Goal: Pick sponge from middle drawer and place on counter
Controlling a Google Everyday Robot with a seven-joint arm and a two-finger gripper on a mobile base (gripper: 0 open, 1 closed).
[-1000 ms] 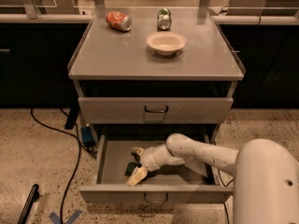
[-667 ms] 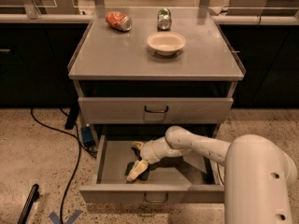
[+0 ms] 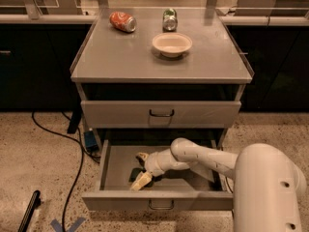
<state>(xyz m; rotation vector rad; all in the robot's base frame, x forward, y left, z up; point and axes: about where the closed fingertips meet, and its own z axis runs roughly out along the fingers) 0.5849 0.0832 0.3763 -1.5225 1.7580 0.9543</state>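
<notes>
The middle drawer [image 3: 108, 173] is pulled out, with its front panel and wire handle [image 3: 160, 206] nearest me. My gripper [image 3: 141, 169] is down inside it at the left-middle. Its pale fingers [image 3: 139, 181] stand apart, one above and one below a small dark pad, the sponge [image 3: 135, 174], which lies flat on the drawer floor. The gripper partly hides the sponge, and no yellow layer shows. My white arm [image 3: 203, 158] reaches in from the right. The grey counter [image 3: 120, 57] is the top of the cabinet above.
On the counter stand a white bowl [image 3: 172, 44], a crushed red can [image 3: 122, 21] at the back left and a green can [image 3: 169, 19] at the back. The drawer above [image 3: 161, 113] is shut. Black cables [image 3: 72, 144] lie on the speckled floor at left.
My forearm has swung slightly left and lower into the drawer. The gripper stays over the sponge at nearly the same spot, and the sponge has not moved.
</notes>
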